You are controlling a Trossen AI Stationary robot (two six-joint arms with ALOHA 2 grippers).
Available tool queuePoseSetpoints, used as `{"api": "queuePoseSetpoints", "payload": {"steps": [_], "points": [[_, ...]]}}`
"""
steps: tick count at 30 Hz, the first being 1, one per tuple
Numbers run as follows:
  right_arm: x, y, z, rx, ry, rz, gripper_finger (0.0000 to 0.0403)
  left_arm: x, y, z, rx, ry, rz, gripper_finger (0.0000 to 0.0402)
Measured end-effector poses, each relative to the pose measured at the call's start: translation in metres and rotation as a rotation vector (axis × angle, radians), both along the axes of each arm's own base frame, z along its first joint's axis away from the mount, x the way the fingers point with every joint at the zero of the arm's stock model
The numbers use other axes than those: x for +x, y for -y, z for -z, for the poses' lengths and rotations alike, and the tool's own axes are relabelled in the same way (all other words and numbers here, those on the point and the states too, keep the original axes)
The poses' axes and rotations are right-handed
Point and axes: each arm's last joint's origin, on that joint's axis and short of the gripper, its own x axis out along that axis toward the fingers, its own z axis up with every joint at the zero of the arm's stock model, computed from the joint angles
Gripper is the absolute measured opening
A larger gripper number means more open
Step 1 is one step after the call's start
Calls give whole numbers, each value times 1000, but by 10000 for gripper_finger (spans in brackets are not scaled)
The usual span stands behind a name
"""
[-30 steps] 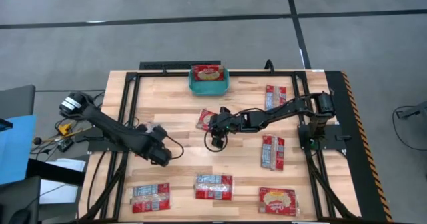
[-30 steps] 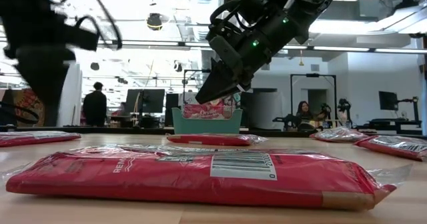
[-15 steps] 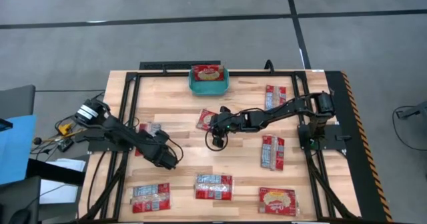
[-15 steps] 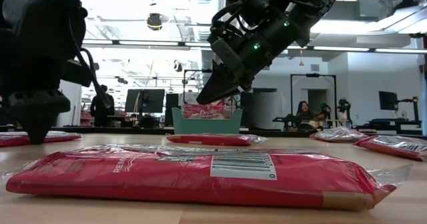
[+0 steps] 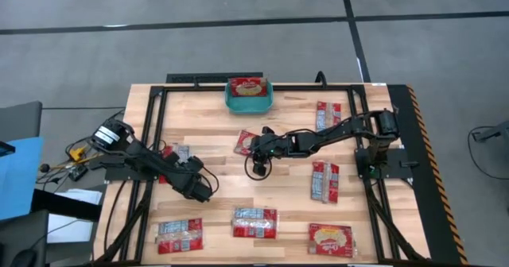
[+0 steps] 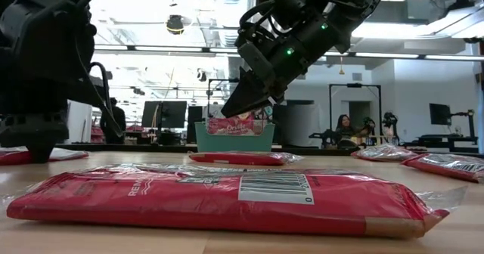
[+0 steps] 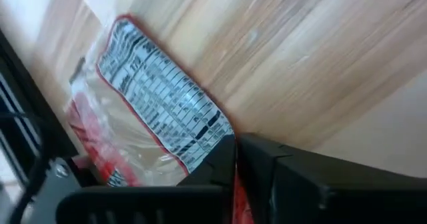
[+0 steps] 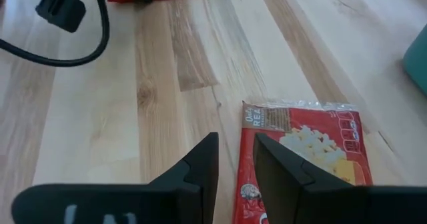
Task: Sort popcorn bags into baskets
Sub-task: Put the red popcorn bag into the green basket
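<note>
Several flat red popcorn bags lie on the wooden table. My left gripper (image 6: 34, 142) stands at the table's left, shut on a bag (image 5: 169, 152) that shows its white printed label (image 7: 160, 104). My right gripper (image 8: 235, 159) hangs open above the table's middle (image 6: 231, 109). It holds nothing, and a red bag with a popcorn picture (image 8: 303, 164) lies flat just beside its fingers (image 5: 245, 142). The teal basket (image 5: 248, 97) stands at the far edge with one bag in it (image 6: 234, 124). My left gripper pinches the bag's edge at the end of the white label (image 7: 212, 136) between its two fingers; a strip of red shows between them. The fingers come steeply from above. The bag lies flat on the table (image 6: 64, 155).
More bags lie flat at the near edge (image 5: 179, 235) (image 5: 254, 221) (image 5: 330, 239) and on the right (image 5: 324, 179) (image 5: 328, 114). One fills the low view's foreground (image 6: 227, 197). Black frame rails (image 5: 155, 132) run along the table's sides. People sit in the room behind.
My left gripper has come down from above the table's left part onto the bag there, tipping more steeply downward; its fingertips now stand at the bag. The bags lie where they were.
</note>
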Motion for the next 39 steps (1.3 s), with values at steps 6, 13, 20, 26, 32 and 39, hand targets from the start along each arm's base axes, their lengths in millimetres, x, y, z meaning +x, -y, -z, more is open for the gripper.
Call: {"api": "queuePoseSetpoints", "payload": {"steps": [6,13,20,26,32,39], "points": [[-1,-5,-5,-65,7,26,118,23,8,-43,15,153,199,0],[-5,-9,-23,-102,52,7,118,20,6,-91,-13,329,235,0],[-5,-8,-26,-107,63,13,118,10,7,-85,16,300,36,20],[-6,-8,-24,-117,47,5,117,5,24,-68,-63,142,10,90],[-6,-8,-24,-116,43,4,117,-3,38,-47,-64,22,80,169],[-7,-11,-23,-106,31,0,117,-21,27,-21,-160,-121,4,226]]}}
